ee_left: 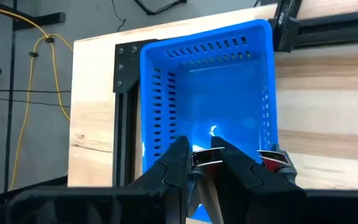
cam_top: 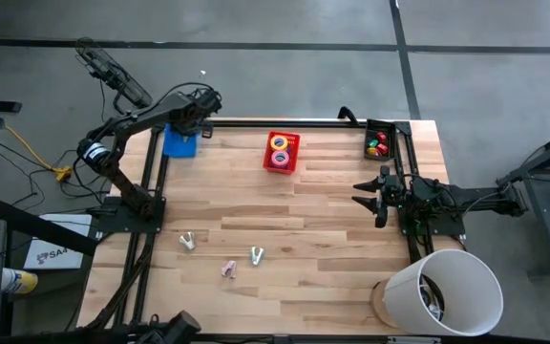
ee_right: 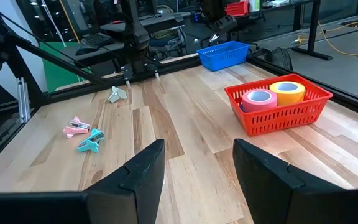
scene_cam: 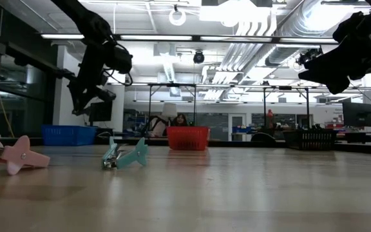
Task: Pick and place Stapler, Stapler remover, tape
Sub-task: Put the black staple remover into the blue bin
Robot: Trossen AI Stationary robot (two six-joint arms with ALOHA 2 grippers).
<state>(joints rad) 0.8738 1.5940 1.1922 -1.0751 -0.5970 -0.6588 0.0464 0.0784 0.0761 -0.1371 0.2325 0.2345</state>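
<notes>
The left gripper (cam_top: 196, 122) hangs over the blue bin (cam_top: 180, 142) at the table's (cam_top: 332, 239) far left corner, its fingers (ee_left: 178, 167) pinched narrow on a small metal piece (ee_left: 205, 158) that looks like a staple remover, held above the bin's open floor and clear of its slotted walls. The right gripper (cam_top: 364, 191) waits by the right edge, fingers (ee_right: 143, 169) spread wide and holding nothing, pointing in over bare wood. The red bin (cam_top: 282, 153) sits at the far middle, just inside the far edge, with a yellow tape (cam_top: 279, 142) and a pink tape (cam_top: 280, 157) inside. A black bin (cam_top: 380, 141) with small coloured pieces stands at the far right corner. Three removers lie loose near the front: a pale one (cam_top: 187, 241), a pink one (cam_top: 228, 269) and a teal one (cam_top: 256, 254), apart from each other. The centre of the table between the bins and these is wide open. A white bucket (cam_top: 447, 291) lies tipped at the near right corner.
</notes>
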